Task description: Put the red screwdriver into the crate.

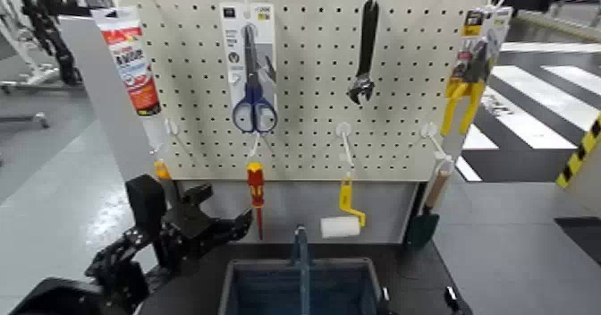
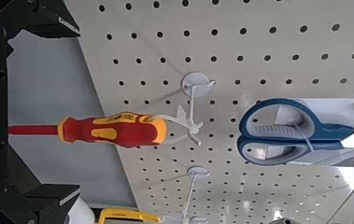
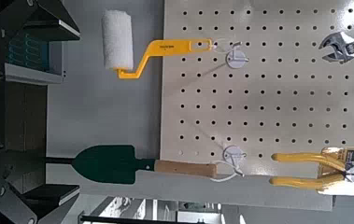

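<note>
The red screwdriver point(image 1: 256, 193) hangs handle-up on a white hook at the lower edge of the pegboard, with its thin shaft pointing down. My left gripper point(image 1: 228, 227) is open just left of the shaft, level with its lower end and not touching it. In the left wrist view the screwdriver point(image 2: 109, 129) lies straight ahead between the spread fingers point(image 2: 53, 21). The dark blue-grey crate point(image 1: 241, 292) with its upright divider stands below, at the front. My right gripper point(image 3: 58, 110) is open and holds nothing; only its fingertips show at the bottom edge of the head view.
The pegboard point(image 1: 313, 113) also carries packaged scissors point(image 1: 254, 95), a black wrench point(image 1: 365, 55), yellow pliers point(image 1: 465, 90), a yellow-handled paint roller point(image 1: 344, 216), a green trowel point(image 1: 427, 216) and a tube point(image 1: 130, 59). An orange-handled tool point(image 1: 162, 171) hangs behind my left arm.
</note>
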